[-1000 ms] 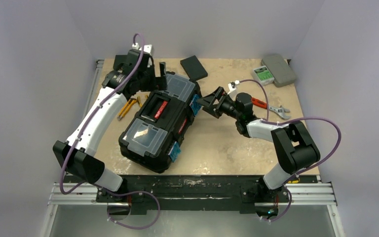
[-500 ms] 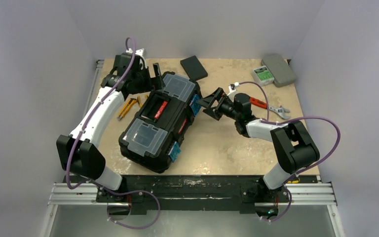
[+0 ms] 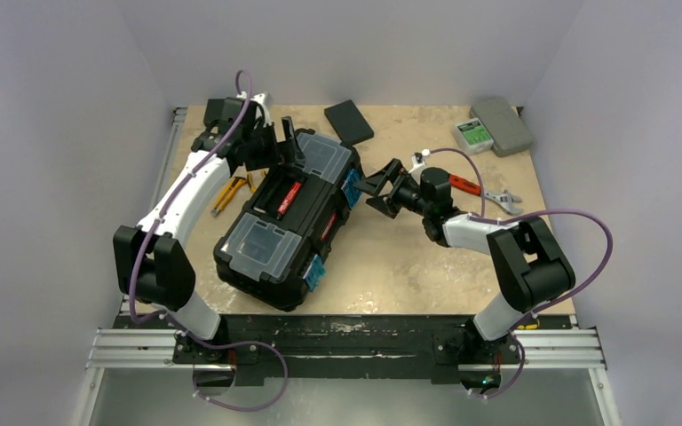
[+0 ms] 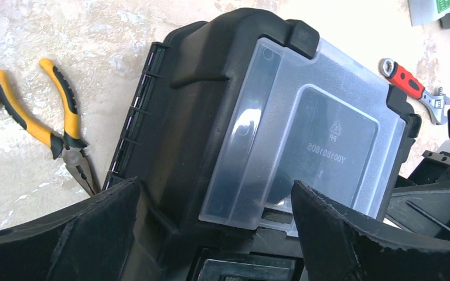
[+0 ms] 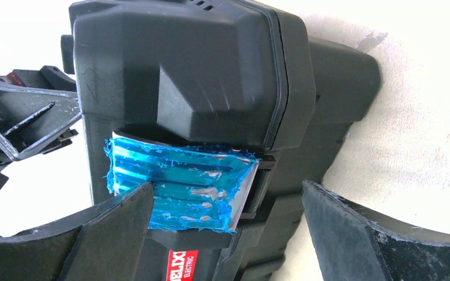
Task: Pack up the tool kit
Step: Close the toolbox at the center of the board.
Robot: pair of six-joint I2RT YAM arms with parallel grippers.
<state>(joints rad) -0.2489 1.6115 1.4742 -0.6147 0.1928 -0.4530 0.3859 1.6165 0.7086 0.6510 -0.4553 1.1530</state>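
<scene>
Toolbox (image 3: 289, 217): large, black, lid down, set diagonally left of centre on the worktop (image 3: 391, 257).
Lid compartments: far clear lid (image 3: 324, 155) and near clear lid (image 3: 262, 240), both closed, one at each end.
Handle (image 3: 286, 197): lies flat between the two lids, red label on top.
Blue latch (image 5: 179, 187): on the toolbox's right side, far end, film torn and wrinkled.
Left end effector (image 4: 215, 184): released, spread wide, grasping nothing; hangs over the far clear lid, one finger to each side.
Right end effector (image 5: 227, 186): released, spread wide, grasping nothing; faces the blue latch, close by.
Pliers (image 4: 64, 117): yellow-handled, on the worktop just left of the toolbox.
Adjustable wrench (image 3: 484, 193): red-handled, right of the toolbox, behind the right arm.
Black flat device (image 3: 349, 122): at the far edge.
Grey case (image 3: 502, 124): far right corner.
</scene>
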